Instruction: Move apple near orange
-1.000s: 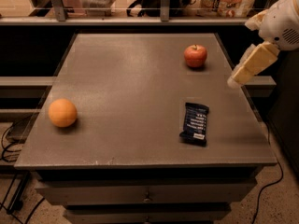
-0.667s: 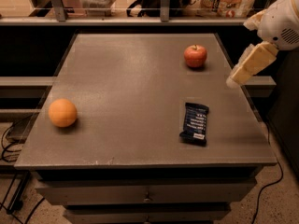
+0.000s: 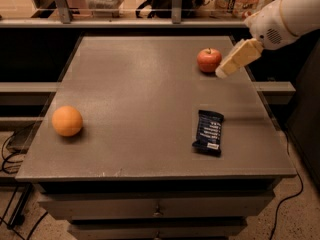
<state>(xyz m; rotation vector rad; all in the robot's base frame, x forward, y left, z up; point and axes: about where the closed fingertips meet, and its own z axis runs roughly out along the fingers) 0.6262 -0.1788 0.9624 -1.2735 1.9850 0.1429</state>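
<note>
Red and round, the apple [image 3: 209, 60] is seen at the desk's [image 3: 150, 84] far right, just beside the end effector [image 3: 225, 70], which is open, and could be knocked rolling off the edge, far from the orange [image 3: 67, 120], if clipped sideways.

I see my white, rounded arm [image 3: 287, 14] at the upper right corner of the view. Its cream-coloured two-finger gripper [image 3: 231, 64] is tilted, pointing down and left.
</note>
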